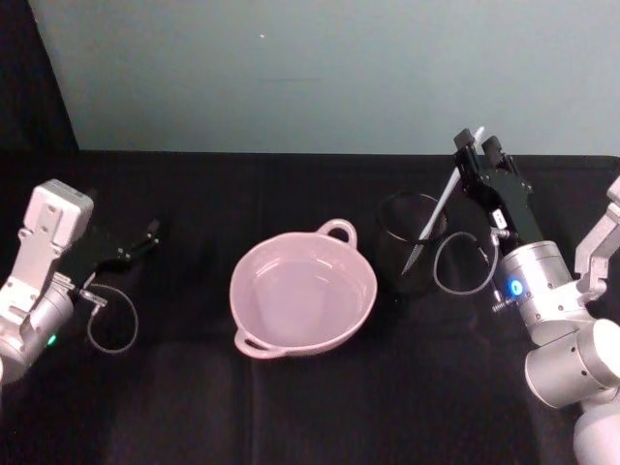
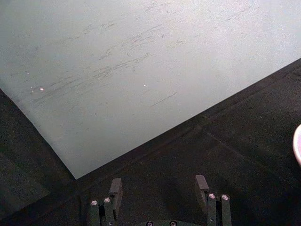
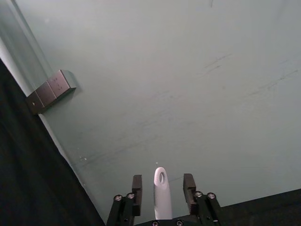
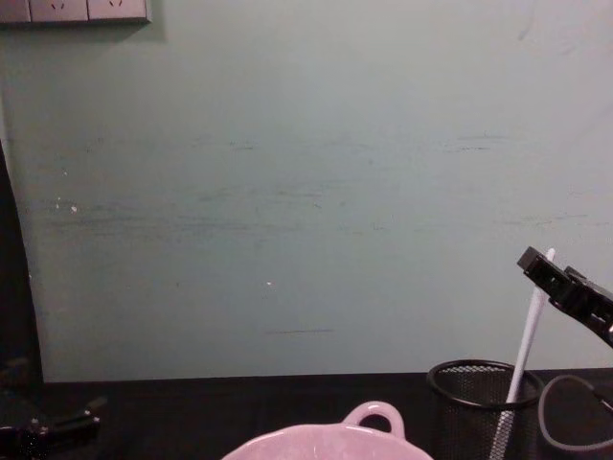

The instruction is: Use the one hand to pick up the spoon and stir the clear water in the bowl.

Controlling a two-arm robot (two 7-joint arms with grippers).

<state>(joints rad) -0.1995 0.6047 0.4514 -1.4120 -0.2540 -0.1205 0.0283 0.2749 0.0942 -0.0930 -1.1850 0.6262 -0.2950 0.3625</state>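
The white spoon (image 1: 444, 203) stands tilted in a black wire-mesh cup (image 1: 407, 263), its handle tip with the small hole pointing up (image 3: 161, 188). My right gripper (image 1: 477, 143) is at the top of that handle, open, one finger on each side with a gap to each (image 3: 162, 181). From the chest, the spoon (image 4: 525, 345) rises from the cup to the right gripper (image 4: 551, 271). The pale pink bowl (image 1: 240, 276) holds clear water and sits left of the cup. My left gripper (image 1: 147, 235) is parked open at the far left.
A grey cable loop (image 1: 455, 263) hangs from the right wrist beside the mesh cup (image 4: 460, 407). The black cloth covers the table up to a pale green wall (image 1: 320, 77). The bowl's loop handle (image 4: 374, 417) faces the wall.
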